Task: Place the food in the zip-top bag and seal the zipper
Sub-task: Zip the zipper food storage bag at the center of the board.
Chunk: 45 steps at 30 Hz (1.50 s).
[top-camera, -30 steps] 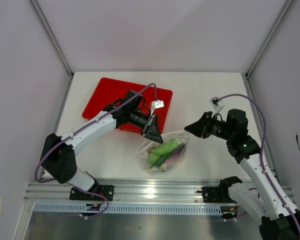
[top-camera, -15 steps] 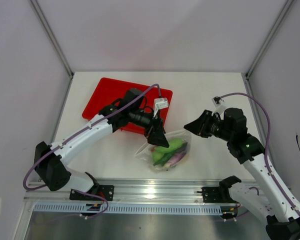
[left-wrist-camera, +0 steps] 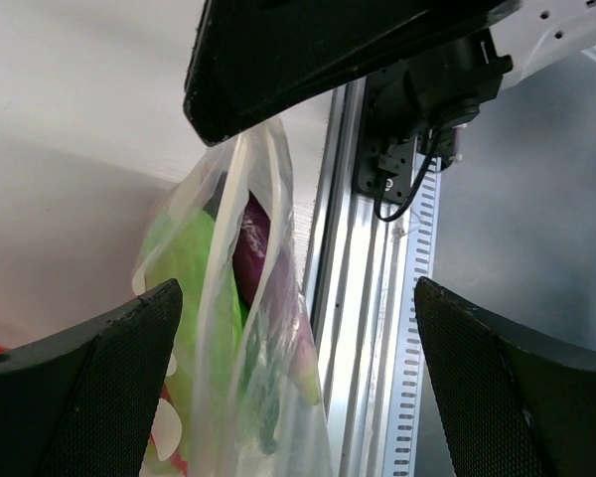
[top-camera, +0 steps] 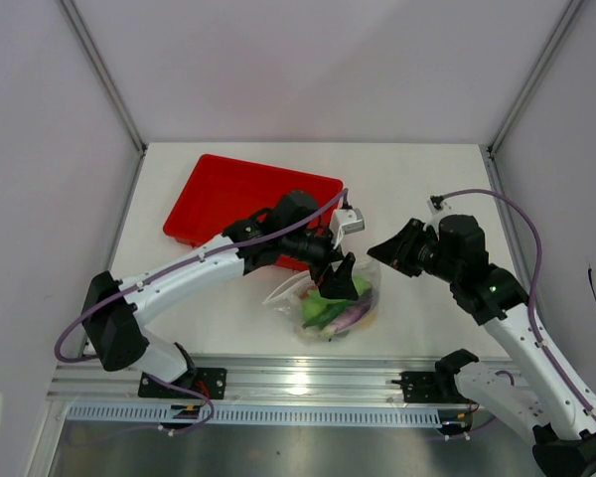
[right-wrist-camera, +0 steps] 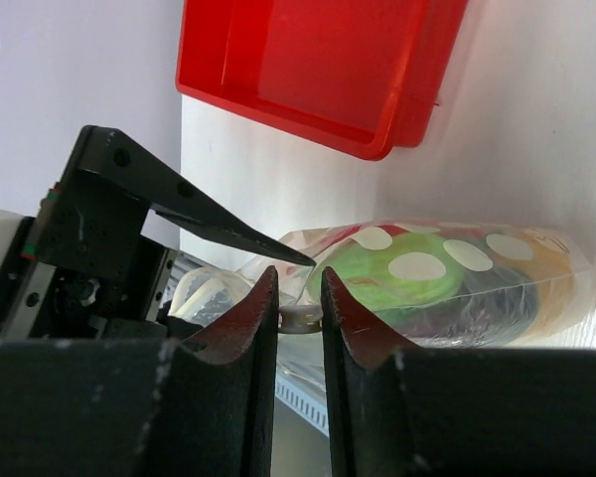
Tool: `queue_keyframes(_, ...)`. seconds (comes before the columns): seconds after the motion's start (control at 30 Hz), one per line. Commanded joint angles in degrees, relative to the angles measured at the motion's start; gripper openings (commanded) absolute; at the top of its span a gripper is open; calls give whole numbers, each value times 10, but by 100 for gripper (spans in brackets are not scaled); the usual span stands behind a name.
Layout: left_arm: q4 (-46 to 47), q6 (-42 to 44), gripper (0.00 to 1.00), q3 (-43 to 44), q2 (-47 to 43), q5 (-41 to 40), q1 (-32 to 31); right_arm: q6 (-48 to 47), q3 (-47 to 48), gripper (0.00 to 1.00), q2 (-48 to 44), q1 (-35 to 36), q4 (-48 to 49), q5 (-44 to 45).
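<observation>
The white tabletop (top-camera: 427,179) sits between pale walls. Closest to the arms' bases, just beyond the metal rail (top-camera: 298,373), the clear bag (top-camera: 284,296) stands bunched with the food (top-camera: 328,298) inside: green pieces and something purple. The left gripper (top-camera: 342,276) is spread wide astride its top, gripping nothing. The right gripper (right-wrist-camera: 298,278), nearly pressed together, seems to pinch the bag's upper edge. Farther back, the red tray (top-camera: 219,189) shows no pieces. Loading looks done to us. The zipper, which we cannot make out, probably needs pressing shut.
</observation>
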Motion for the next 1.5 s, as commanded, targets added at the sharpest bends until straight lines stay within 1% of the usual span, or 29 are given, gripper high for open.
queue_keyframes(0.0,30,19,99,8,7,-20,-3,31,28,0,-5,4,-3,25)
queue_keyframes(0.1,15,27,95,12,14,-1,-2,36,35,0,-9,4,-17,46)
queue_keyframes(0.2,2,28,84,16,21,21,-2,42,42,0,-10,4,-26,61)
queue_keyframes(0.3,-15,23,56,22,33,35,-2,54,46,0,-6,4,-33,66)
queue_keyframes(0.33,-18,21,43,22,39,37,-2,56,46,0,-5,4,-36,68)
queue_keyframes(0.37,-20,18,36,21,41,38,-2,60,46,1,-2,4,-38,69)
queue_keyframes(0.4,-20,18,30,23,42,40,-2,61,46,1,-1,5,-40,70)
queue_keyframes(0.43,-19,16,26,19,41,40,-2,68,48,1,1,4,-50,76)
queue_keyframes(0.5,-15,14,24,17,39,37,-2,72,50,2,0,4,-58,83)
queue_keyframes(0.53,-15,14,18,15,36,35,-2,73,52,4,-2,4,-60,91)
queue_keyframes(0.6,-15,14,14,17,35,30,-1,65,57,16,-4,4,-68,98)
queue_keyframes(0.63,-16,14,10,18,34,32,0,55,59,24,-3,4,-69,100)
queue_keyframes(0.67,-18,14,6,17,35,35,2,45,60,37,-2,4,-75,101)
queue_keyframes(0.7,-21,15,1,21,34,41,6,22,60,42,-3,4,-75,101)
queue_keyframes(0.73,-27,14,0,22,34,63,11,12,60,63,-3,4,-76,99)
queue_keyframes(0.8,-24,0,1,19,29,95,33,-20,51,83,-10,1,-66,92)
queue_keyframes(0.83,-26,-5,0,17,28,136,42,-33,42,93,-13,-1,-60,76)
queue_keyframes(0.87,-28,-9,1,17,27,157,51,-49,36,99,-18,-4,-40,67)
queue_keyframes(0.93,-27,-15,1,4,21,208,74,-96,9,99,-40,-7,8,25)
queue_keyframes(1.0,-16,-21,1,-6,12,237,91,-118,-16,100,-58,-14,46,-5)
queue_keyframes(1.03,-13,-22,1,-10,11,252,96,-140,-28,99,-73,-16,84,-55)
queue_keyframes(1.07,-10,-25,1,-13,11,276,100,-149,-50,99,-81,-20,101,-78)
queue_keyframes(1.1,-9,-29,1,-14,14,283,105,-158,-62,99,-86,-21,121,-129)
queue_keyframes(1.13,-11,-27,0,-15,15,288,105,-177,-74,99,-92,-23,154,-157)
queue_keyframes(1.2,-13,-23,1,-14,21,301,106,-194,-101,98,-94,-21,170,-207)
queue_keyframes(1.3,-7,-23,0,-15,31,316,106,-226,-128,92,-99,-21,184,-225)
queue_keyframes(1.4,3,-30,1,-19,34,325,106,-236,-154,86,-106,-20,223,-236)
queue_keyframes(1.43,4,-30,0,-19,35,325,106,-239,-158,82,-106,-21,243,-241)
queue_keyframes(1.47,4,-30,1,-19,35,326,106,-244,-163,82,-107,-21,253,-246)
